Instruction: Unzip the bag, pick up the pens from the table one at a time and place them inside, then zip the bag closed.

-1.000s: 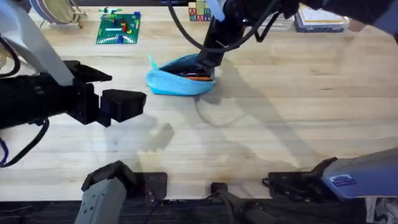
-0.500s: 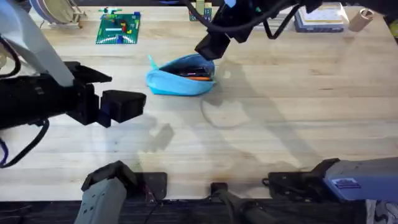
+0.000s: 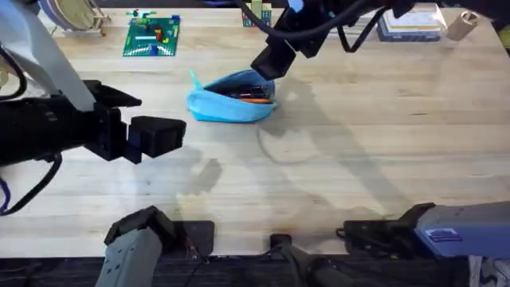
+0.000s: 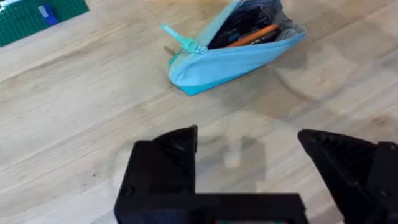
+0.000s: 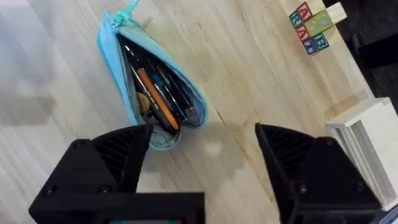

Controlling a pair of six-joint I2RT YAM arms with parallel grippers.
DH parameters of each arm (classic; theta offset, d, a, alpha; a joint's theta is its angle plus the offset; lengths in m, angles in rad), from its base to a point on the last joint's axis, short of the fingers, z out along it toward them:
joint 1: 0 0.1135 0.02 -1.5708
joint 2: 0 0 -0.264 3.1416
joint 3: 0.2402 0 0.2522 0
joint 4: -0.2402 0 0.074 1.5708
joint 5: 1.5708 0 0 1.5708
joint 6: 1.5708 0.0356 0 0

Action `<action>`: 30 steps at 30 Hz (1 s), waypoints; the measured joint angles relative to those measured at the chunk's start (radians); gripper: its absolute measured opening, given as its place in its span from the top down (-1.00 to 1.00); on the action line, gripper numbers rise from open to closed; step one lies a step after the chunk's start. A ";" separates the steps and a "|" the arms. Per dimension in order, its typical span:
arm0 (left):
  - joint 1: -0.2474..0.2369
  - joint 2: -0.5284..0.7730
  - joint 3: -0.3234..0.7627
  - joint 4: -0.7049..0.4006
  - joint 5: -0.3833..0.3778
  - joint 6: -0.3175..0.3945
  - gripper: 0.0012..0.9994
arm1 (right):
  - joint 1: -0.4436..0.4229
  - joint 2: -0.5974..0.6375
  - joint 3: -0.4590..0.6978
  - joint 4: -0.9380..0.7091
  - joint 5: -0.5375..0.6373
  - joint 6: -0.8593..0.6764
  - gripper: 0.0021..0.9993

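The light blue bag (image 3: 227, 108) lies on the table (image 3: 358, 151) with its zipper open, its pull (image 4: 180, 38) sticking out at the left end. Several pens lie inside, among them an orange pen (image 5: 157, 99) that also shows in the left wrist view (image 4: 252, 37). My right gripper (image 3: 267, 62) hangs open just above and behind the bag's right end, nothing between its fingers (image 5: 124, 146). My left gripper (image 3: 159, 115) hovers open to the left of the bag and nearer to me, also holding nothing (image 4: 245, 140).
A green brick baseplate (image 3: 151, 36) lies at the back left. Lettered toy blocks (image 5: 311, 28) stand at the back middle and a white box (image 5: 360, 137) at the back right. Bare tabletop stretches in front of the bag.
The right gripper has lifted up and back from the bag's right end, then held still. The bag and the left arm have not moved.
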 joint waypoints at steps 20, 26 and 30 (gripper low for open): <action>0.000 0.231 0.000 0.006 0.070 0.244 -0.98 | 0.000 0.000 0.000 0.000 0.000 0.000 -1.00; 0.052 0.356 0.000 0.009 0.149 0.403 -0.98 | 0.000 0.000 0.000 0.000 0.000 0.000 -1.00; 0.132 0.418 0.000 0.011 0.206 0.515 -0.98 | 0.000 0.000 0.000 0.000 0.000 0.000 -1.00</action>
